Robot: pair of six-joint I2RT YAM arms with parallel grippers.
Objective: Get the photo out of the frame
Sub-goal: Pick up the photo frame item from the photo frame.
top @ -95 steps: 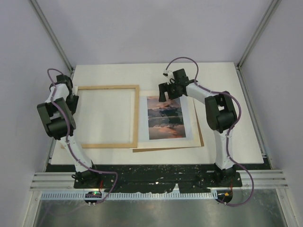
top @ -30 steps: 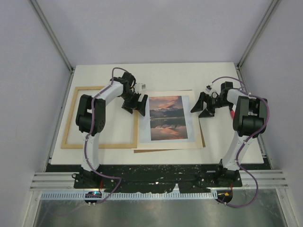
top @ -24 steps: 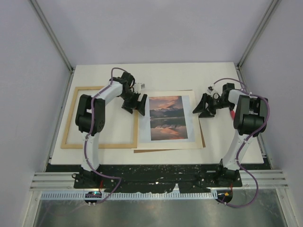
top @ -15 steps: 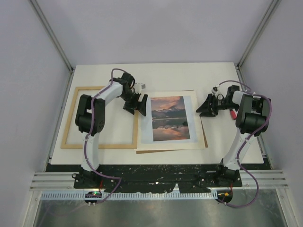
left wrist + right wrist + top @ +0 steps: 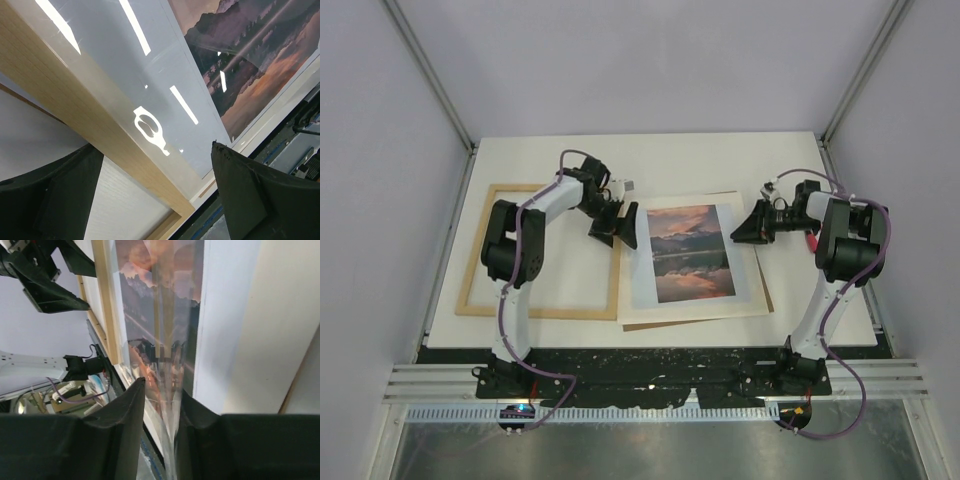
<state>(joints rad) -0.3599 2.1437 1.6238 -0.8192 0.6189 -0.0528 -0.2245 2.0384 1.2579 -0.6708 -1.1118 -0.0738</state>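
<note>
The photo, a sunset lake print with a white margin, lies face up right of the light-wood frame, outside it. A clear glossy sheet covers the photo and overlaps the frame's right bar. My left gripper hangs wide open over that bar, holding nothing. My right gripper is at the photo's right edge. Its jaws stand narrowly apart around the clear sheet's lifted edge, with a slit beside one finger. The photo and frame bar lie beyond it.
Under the photo lie a cream mat and a brown board, both skewed counterclockwise. The white tabletop ends close to the right arm. Grey walls stand on three sides. A small red part sits on the table beside the right arm.
The photo with mat and board slid right and turned slightly counterclockwise; the frame shifted right too. My left gripper moved right. My right gripper's jaws narrowed around the clear sheet's edge.
</note>
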